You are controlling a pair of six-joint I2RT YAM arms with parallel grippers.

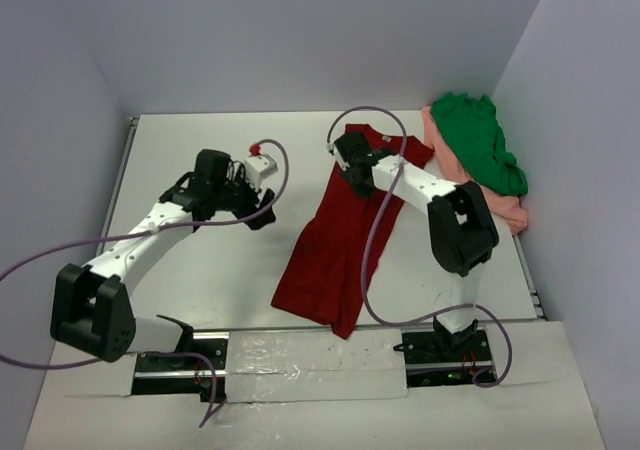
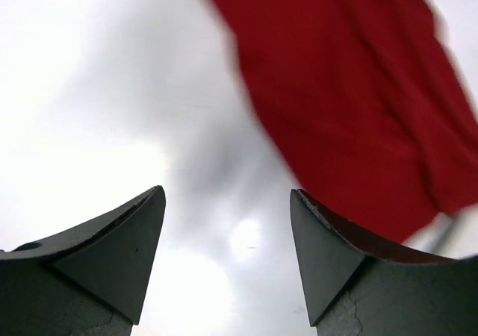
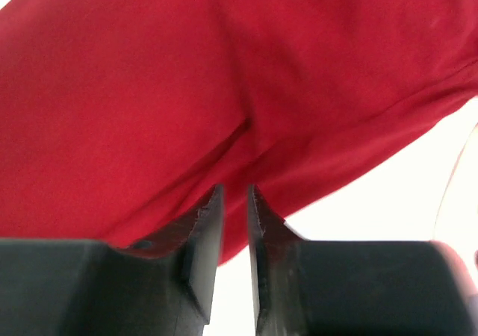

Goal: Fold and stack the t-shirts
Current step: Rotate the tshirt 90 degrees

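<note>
The dark red t-shirt [image 1: 335, 245] lies as a long narrow strip down the middle of the table, its neck end at the back. My right gripper [image 1: 347, 155] sits at that back end, and in the right wrist view [image 3: 235, 190] its jaws stand almost together, pinching a crease of the red cloth [image 3: 187, 75]. My left gripper [image 1: 262, 213] hovers open over bare table left of the shirt. Nothing lies between its fingers [image 2: 228, 194], and the red shirt [image 2: 358, 89] is beyond them to the right. The bright green t-shirt [image 1: 480, 140] lies bunched on the salmon pink one [image 1: 505, 210] at the back right.
Grey walls close off the table [image 1: 200, 270] at the back, left and right. Purple cables [image 1: 375, 240] loop from both arms, the right one crossing the red shirt. A taped strip [image 1: 300, 355] runs between the arm bases at the near edge.
</note>
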